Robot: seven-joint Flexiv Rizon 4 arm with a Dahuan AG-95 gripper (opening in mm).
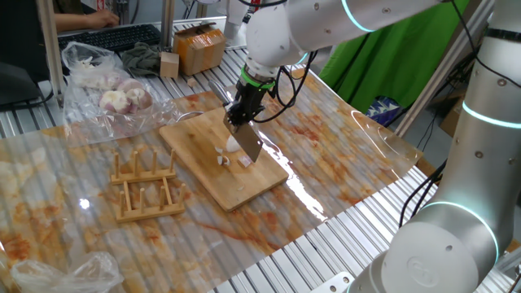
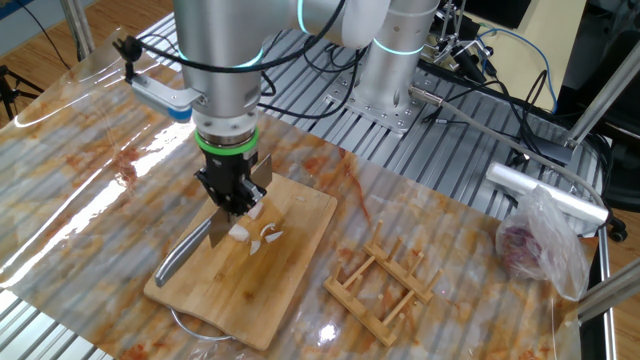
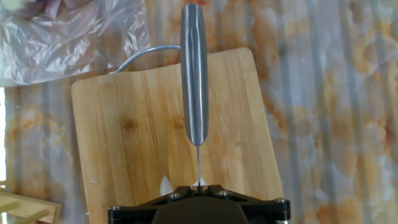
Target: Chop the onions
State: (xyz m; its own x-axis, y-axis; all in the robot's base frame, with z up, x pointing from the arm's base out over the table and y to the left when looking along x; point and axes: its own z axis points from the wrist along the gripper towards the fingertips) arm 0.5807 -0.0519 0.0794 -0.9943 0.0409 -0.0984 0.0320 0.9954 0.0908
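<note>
A: What is the hand (image 2: pixel 236 205) doing?

B: It is closed on a steel knife (image 1: pixel 248 144), pointing straight down over the wooden cutting board (image 1: pixel 203 159).

A: And the onions (image 2: pixel 252 234)?

B: A few pale pieces lie on the board right beside the blade (whether steel touches them, I cannot tell). A plastic bag (image 1: pixel 102 85) of bulbs sits farther off on the surface (image 1: pixel 342 138).

My arm (image 2: pixel 225 60) is glossy silver-white with glowing cyan rings (one green band), black cables and a black gripper (image 2: pixel 232 200).
</note>
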